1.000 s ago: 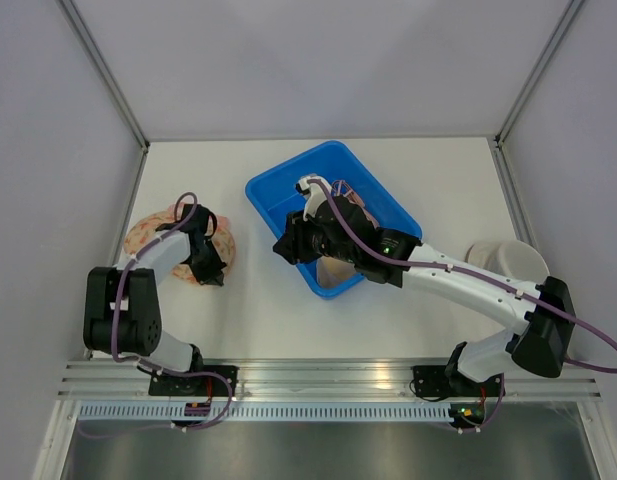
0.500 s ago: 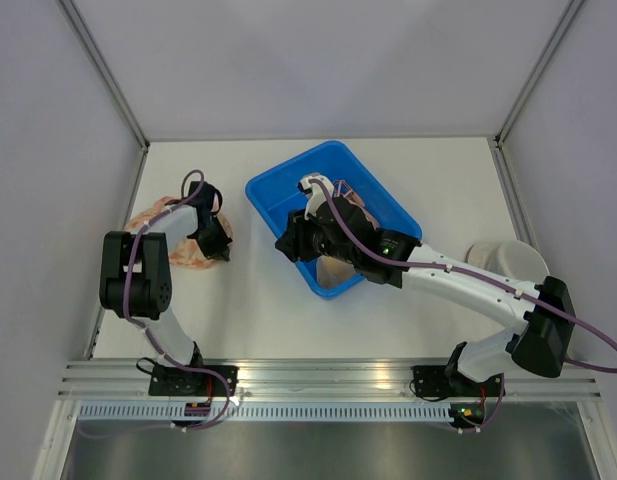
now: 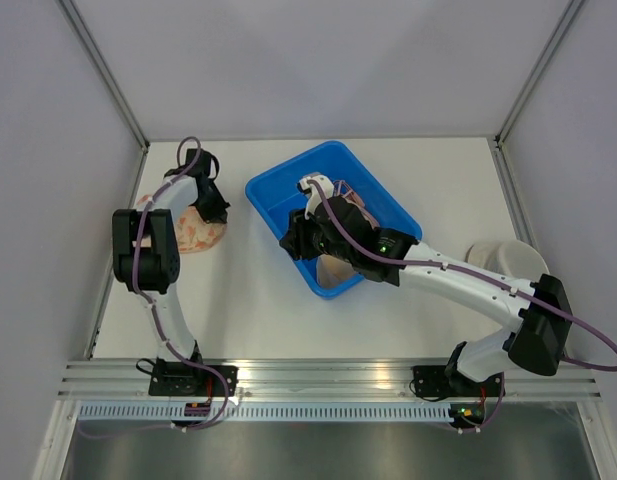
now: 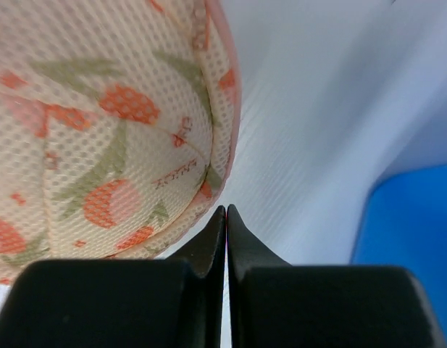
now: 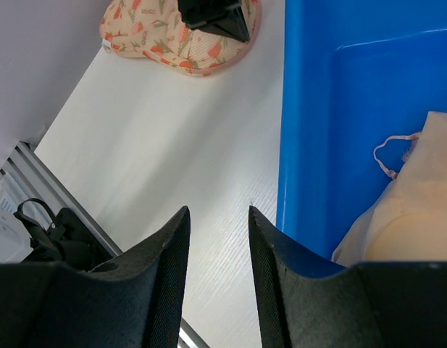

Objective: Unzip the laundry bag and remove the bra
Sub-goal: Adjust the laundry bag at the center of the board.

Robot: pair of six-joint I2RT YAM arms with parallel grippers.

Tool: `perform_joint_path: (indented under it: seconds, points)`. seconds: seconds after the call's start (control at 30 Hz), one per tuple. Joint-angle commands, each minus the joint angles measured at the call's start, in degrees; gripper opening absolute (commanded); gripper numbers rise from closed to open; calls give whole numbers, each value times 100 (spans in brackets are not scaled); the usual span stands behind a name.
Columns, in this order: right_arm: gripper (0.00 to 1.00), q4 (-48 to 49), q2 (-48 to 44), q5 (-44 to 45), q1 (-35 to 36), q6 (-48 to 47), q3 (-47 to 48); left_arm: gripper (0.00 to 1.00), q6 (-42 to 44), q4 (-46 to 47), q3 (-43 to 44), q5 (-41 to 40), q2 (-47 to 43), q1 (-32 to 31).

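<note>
At the far left of the table (image 3: pixel 258 300) lies the laundry bag (image 3: pixel 193 232), a rounded mesh pouch printed with orange fruit and green leaves, resting flat close to the left wall. The left gripper (image 4: pixel 226 212) sits at the bag's right-hand edge; its two fingers are pressed tight together with no gap, and their tips meet right at the pink rim of the mesh. Whether they pinch a zipper pull or a bit of fabric there cannot be told. Whether the bag's zip is undone cannot be told either. Bare white tabletop separates the bag from the blue bin (image 3: pixel 278 190), which stands at an angle in the middle of the table. The right gripper (image 5: pixel 217 212) hovers over the bin's near left wall, its fingers parted about halfway with only tabletop showing between them, holding nothing. The bra (image 5: pixel 408 225), beige with a thin pink strap, lies inside the bin just to the right of those fingers. Farther right, near the right wall, a white rounded thing (image 3: pixel 503 258) rests on the table, partly hidden behind the right arm.
</note>
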Motion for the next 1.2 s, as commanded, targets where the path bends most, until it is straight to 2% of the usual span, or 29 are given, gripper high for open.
perform_joint_path:
  seconds: [0.0, 0.2, 0.33, 0.63, 0.83, 1.17]
  points:
    - [43, 60, 21, 143, -48, -118, 24, 3, 158, -157, 376, -251, -406, 339]
    - [43, 113, 91, -32, -48, -39, 103, 3, 351, -376, -18, -462, -855, 1263]
    - [44, 174, 56, -103, -48, 22, 94, 2, 500, -508, -598, -612, -952, 1738]
    - [44, 209, -5, -208, -56, 101, 112, 2, 536, -482, -1117, -577, -829, 1721]
    - [44, 209, -49, -182, -57, 128, 103, 2, 395, -193, -1399, 212, -864, 1581]
    - [44, 43, -234, 117, -48, -22, 15, 2, 263, 203, -828, 864, -249, 1001]
